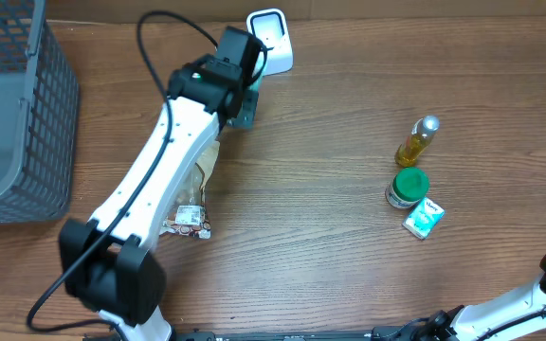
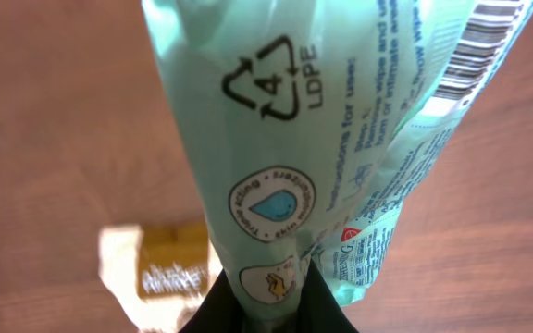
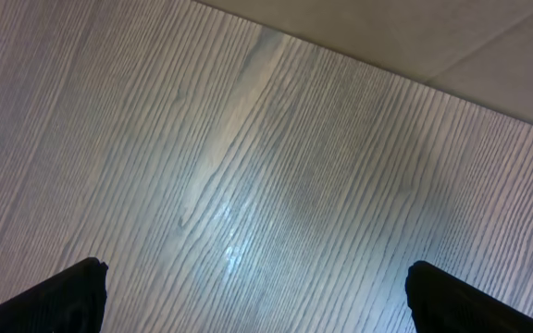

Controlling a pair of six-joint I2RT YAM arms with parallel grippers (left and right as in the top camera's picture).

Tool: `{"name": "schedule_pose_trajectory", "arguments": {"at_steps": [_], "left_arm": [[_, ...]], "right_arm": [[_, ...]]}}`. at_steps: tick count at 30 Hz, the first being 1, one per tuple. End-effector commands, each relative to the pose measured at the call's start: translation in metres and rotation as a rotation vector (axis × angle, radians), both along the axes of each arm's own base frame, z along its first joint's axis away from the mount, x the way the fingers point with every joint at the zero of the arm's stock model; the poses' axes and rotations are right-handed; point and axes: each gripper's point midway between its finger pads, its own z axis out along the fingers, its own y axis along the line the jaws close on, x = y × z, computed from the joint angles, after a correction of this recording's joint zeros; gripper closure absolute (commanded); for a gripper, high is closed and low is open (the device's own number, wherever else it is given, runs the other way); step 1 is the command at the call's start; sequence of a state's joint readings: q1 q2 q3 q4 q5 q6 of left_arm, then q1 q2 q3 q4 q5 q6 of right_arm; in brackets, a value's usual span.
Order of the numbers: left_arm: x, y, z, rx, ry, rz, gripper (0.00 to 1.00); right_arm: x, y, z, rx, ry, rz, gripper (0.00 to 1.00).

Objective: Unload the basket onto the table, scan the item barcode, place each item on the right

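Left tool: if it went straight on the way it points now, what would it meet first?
Probably the bare wooden table, with the held mint packet touching down ahead of the left tool. The brown snack packet lies off to one side. Height above the table is unclear.

Left arm (image 1: 159,161): I logged a long white link with a rounded shell, and black joint housings, bulky at the base (image 1: 112,279) and boxy at the wrist (image 1: 224,59). A thin black cable (image 1: 154,28) looped off the wrist; another ran along the link. Small green dot (image 1: 195,69) on the wrist housing. Right arm (image 1: 515,305): same white shell, black joint. Right gripper (image 3: 257,301) fingertips (image 3: 63,298) were matte black and blunt.
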State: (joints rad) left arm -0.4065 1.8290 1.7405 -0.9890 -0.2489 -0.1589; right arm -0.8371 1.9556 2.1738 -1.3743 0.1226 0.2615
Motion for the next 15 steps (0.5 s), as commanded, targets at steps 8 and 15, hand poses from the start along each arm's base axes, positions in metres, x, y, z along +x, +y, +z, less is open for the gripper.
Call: {"name": "schedule_pose_trajectory", "arguments": {"at_steps": [8,15], "left_arm": [[0.019,0.004,0.204,-0.029,-0.502,-0.075,0.96],[0.021,0.021,0.257,-0.075,-0.622,-0.094,0.96]], "right_arm": [[-0.001,-0.001,0.010,-0.024,-0.014,-0.004,0.00],[-0.001,-0.001,0.010,-0.024,-0.014,-0.004,0.00]]}}
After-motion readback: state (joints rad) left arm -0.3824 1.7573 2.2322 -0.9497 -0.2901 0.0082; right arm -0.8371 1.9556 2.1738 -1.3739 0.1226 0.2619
